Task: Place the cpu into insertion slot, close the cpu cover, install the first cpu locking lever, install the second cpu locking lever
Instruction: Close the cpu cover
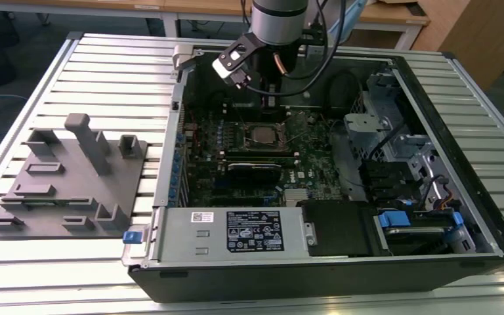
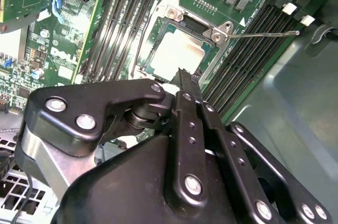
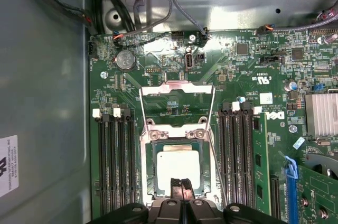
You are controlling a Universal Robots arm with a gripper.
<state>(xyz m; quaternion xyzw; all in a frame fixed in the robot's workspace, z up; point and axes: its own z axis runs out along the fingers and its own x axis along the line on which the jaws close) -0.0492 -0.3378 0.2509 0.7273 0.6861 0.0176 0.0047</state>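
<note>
Exterior view, setting: a black open-sided computer case lay on a grey slatted metal table, with a grey moulded fixture block beside it on the exterior view's left.
Arm: the silver-grey robot arm reached down into the case above the green motherboard.
Cpu: the small flat square cpu with a pale silvery top sat inside the insertion slot, lying level; it was seen in both wrist views and in the exterior view.
Insertion slot: the square socket with a dark border and silvery metal rim lay between two banks of long black memory slots.
Cpu cover: the thin square silvery frame plate with a cut-out window was swung open, lying away from the socket and not over the cpu.
Locking lever: one thin silvery wire rod ran out from a socket corner over the memory slots, unlatched.
Gripper: the black two-fingered gripper had its fingertips pressed together with nothing between them, poised at the cpu's near edge; contact could not be told.
</note>
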